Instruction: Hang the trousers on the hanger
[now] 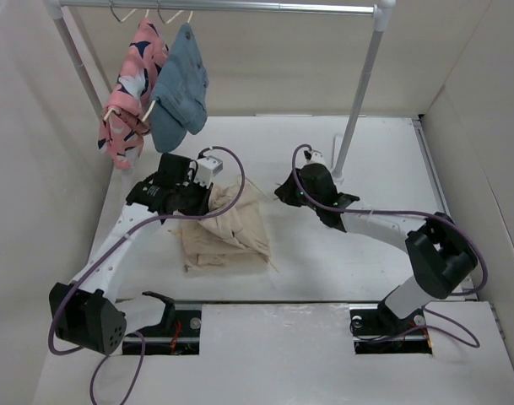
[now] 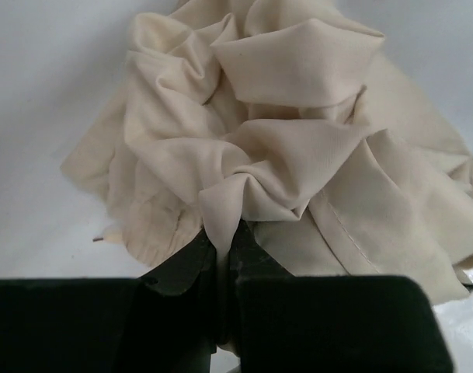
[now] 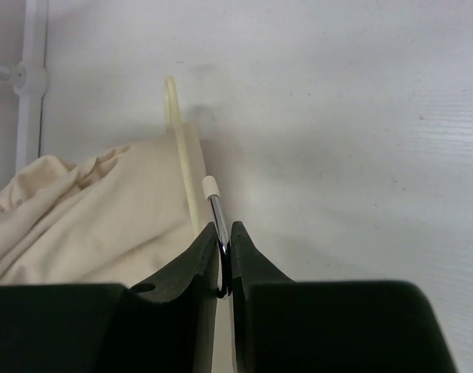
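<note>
Pinching, left gripper (image 2: 224, 242): jaws pressed together on a bunched fold of the trousers (image 2: 298, 155).
Clamping, right gripper (image 3: 224, 245): nipping the hanger (image 3: 183, 148) by its metal hook.
Lie of trousers: crumpled on table (image 1: 311, 263), touching hanger's cream bar.

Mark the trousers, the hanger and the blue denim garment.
trousers (image 1: 231, 232), top external view, middle of the crumpled cloth.
hanger (image 3: 174, 105), right wrist view, bare cream arm past the cloth.
blue denim garment (image 1: 179, 89), top external view, middle of its front.
</note>
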### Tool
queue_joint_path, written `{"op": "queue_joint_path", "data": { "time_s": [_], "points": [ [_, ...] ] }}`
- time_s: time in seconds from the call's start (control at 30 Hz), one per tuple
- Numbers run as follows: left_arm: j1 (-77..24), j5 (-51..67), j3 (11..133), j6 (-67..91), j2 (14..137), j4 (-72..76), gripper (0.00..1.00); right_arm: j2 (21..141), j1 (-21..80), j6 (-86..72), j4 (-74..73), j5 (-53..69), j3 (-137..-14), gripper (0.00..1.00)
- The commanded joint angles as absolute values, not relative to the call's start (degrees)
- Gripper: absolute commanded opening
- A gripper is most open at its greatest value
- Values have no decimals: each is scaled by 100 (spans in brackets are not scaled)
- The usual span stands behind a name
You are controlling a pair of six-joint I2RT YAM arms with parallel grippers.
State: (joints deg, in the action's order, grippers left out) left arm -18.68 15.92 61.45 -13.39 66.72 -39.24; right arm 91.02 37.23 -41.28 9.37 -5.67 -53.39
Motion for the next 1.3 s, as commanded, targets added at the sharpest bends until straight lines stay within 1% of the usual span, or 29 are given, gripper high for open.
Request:
{"op": "queue_joint_path", "data": {
  "time_s": [0.0,0.07,0.1,0.13,0.17,0.27,0.3,0.4,0.43,0.5,0.57,0.67,0.73,0.87,0.93,0.97,1.0,1.03,1.07,1.1,1.17,1.27],
  "points": [
    [-1618,748,6029,-1284,6845,-3429,0,8790,3656,-3393,317,-1292,-5098,0],
    [-1495,668,5977,-1335,7013,-3375,0,8649,3709,-3323,142,-1545,-5098,0],
    [-1494,668,5977,-1519,7179,-3427,3,8483,3770,-3261,141,-1616,-5098,0],
    [-1494,668,5977,-1520,7268,-3428,12,8394,3771,-3261,62,-1687,-5098,0],
    [-1494,772,6029,-1634,7364,-3567,34,8324,3771,-3174,62,-1740,-5098,0],
    [-1713,1167,6082,-2046,7575,-3867,55,8157,3911,-3006,-53,-1793,-5229,0],
    [-1714,1369,6160,-2187,7576,-3928,68,8156,3981,-3006,-105,-1793,-5299,0],
    [-1872,2159,6652,-2478,7576,-4122,83,8156,4043,-3006,-105,-1740,-5300,0],
    [-1976,2240,6801,-2531,7576,-4122,93,8156,4043,-3067,-105,-1740,-5300,0],
    [-2204,2241,7153,-2531,7629,-3886,99,8156,4096,-3067,-105,-1740,-5300,0],
    [-2390,2241,7460,-2470,7987,-3579,99,8226,4096,-3067,-105,-1688,-5352,0],
    [-2654,2303,7804,-2408,8506,-3340,99,8288,4096,-3067,-105,-1688,-5353,0],
    [-2786,2084,8129,-2408,9147,-3340,99,8288,4096,-3120,-105,-1688,-5353,0],
    [-2786,2144,8262,-2558,9799,-3401,99,8288,4096,-3173,-105,-1688,-5353,0],
    [-2786,2145,8262,-2558,9914,-3227,94,8236,4096,-3173,-105,-1688,-5292,0],
    [-2786,2092,8262,-2401,10001,-3139,87,8235,4096,-3173,-105,-1688,-5291,0],
    [-2786,2031,8262,-2321,10002,-3042,59,8235,4096,-3173,-105,-1688,-5291,0],
    [-2786,1952,8262,-2233,10089,-2971,37,8235,4096,-3173,-105,-1688,-5230,0],
    [-2656,1890,8323,-2137,10090,-2849,14,8235,4096,-3173,-105,-1688,-5229,0],
    [-2559,1829,8323,-1875,10090,-2795,0,8235,4096,-3173,-105,-1688,-5229,0],
    [-2208,1828,8472,-1671,9959,-2795,0,8113,4096,-3225,-105,-1688,-5107,0],
    [-1908,2170,8482,-1564,9739,-2795,0,7999,4096,-3226,-105,-1802,-4940,0]
  ]
}}
